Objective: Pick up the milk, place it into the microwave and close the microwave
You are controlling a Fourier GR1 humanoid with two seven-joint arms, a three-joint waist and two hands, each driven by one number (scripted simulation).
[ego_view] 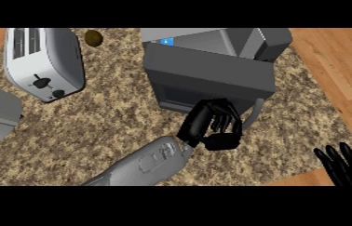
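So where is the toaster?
In the head view the toaster lies at the upper left, left of the microwave, with a small brown lump just to its right.

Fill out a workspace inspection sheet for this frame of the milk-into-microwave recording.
Surface: speckled stone counter.
Job's things: microwave at centre, with its dark door facing the robot and the handle at the door's right. Whether the door is fully closed cannot be told. Milk not seen.
Clutter: toaster at upper left; small brown round item to its right; grey object cut off by the left edge.
Hands: left hand against the microwave's door; right hand open, resting at the lower right edge.
Cables: nothing seen.
Surroundings: wooden surface beyond the counter's right edge.
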